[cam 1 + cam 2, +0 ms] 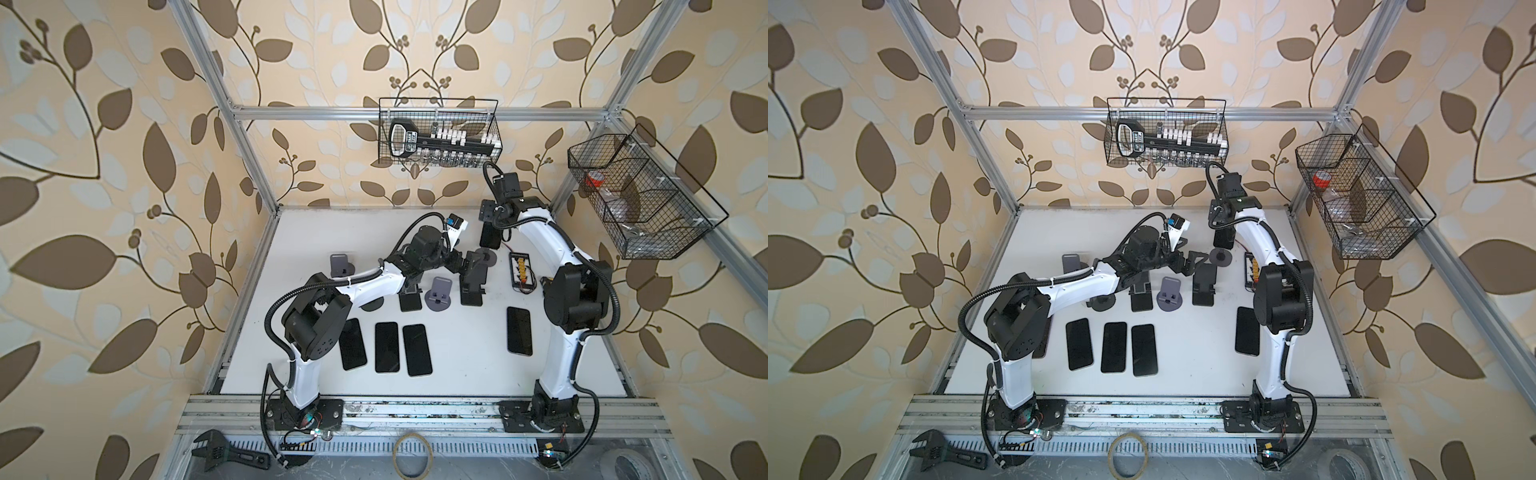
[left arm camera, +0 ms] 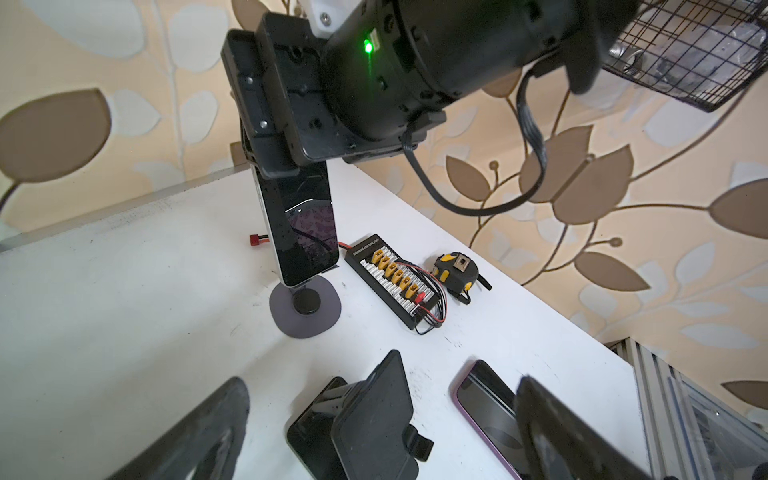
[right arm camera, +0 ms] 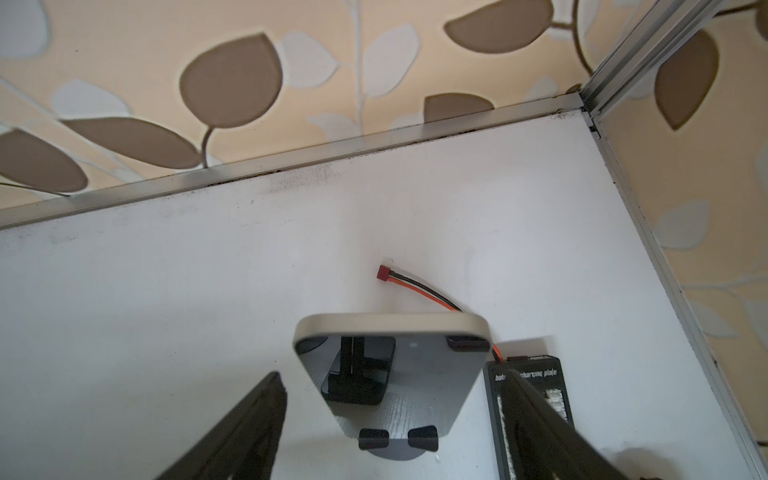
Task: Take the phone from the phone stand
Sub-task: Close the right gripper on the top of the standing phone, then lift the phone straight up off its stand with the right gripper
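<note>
A dark phone (image 2: 301, 226) with a silver edge stands upright on a grey round-based phone stand (image 2: 305, 318) at the back of the table, seen in both top views (image 1: 490, 239) (image 1: 1223, 242). My right gripper (image 3: 392, 374) hangs over the phone's top end. Its fingers (image 3: 249, 424) stand either side of the phone (image 3: 390, 332), each with a narrow gap to the edge. It shows from above in both top views (image 1: 491, 224) (image 1: 1223, 227). My left gripper (image 2: 374, 440) is open and empty, high over a black stand (image 2: 374, 415) mid-table (image 1: 473, 266).
Several phones (image 1: 386, 347) lie flat near the front, and another (image 1: 519, 331) lies at the right. More stands (image 1: 440, 293) sit mid-table. A charging board (image 2: 392, 278) with a red lead and a tape measure (image 2: 455, 270) lie right of the phone stand. Wire baskets (image 1: 440, 133) hang on the walls.
</note>
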